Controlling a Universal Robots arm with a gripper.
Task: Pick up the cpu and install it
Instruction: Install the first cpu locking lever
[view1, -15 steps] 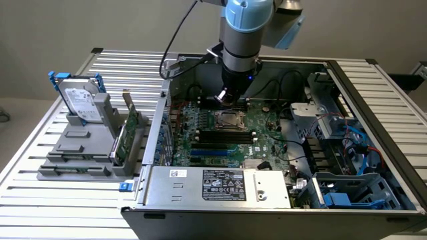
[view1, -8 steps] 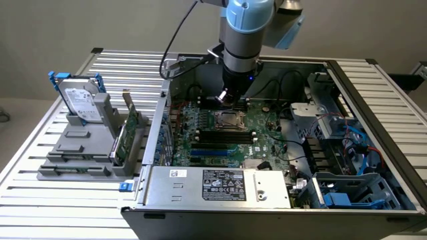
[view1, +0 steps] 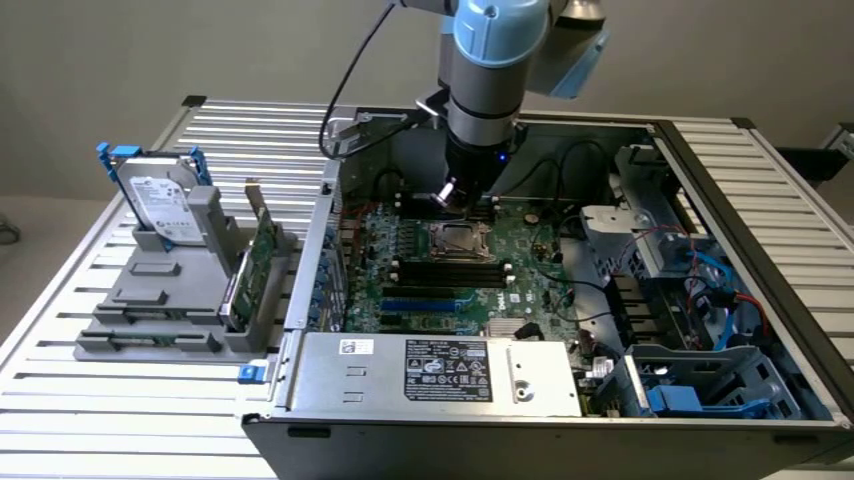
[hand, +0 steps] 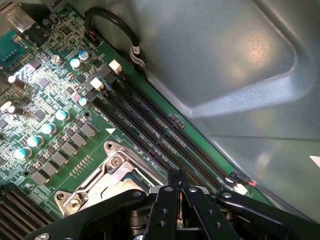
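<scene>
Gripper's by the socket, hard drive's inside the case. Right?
No. The exterior view shows the hard drive standing in the grey holder outside the case, on that view's left. The gripper is by the socket, as said.

Green motherboard (view1: 534, 292), black hand (hand: 174, 176), silver hard drive (view1: 163, 208), blue bracket (view1: 114, 152).
</scene>
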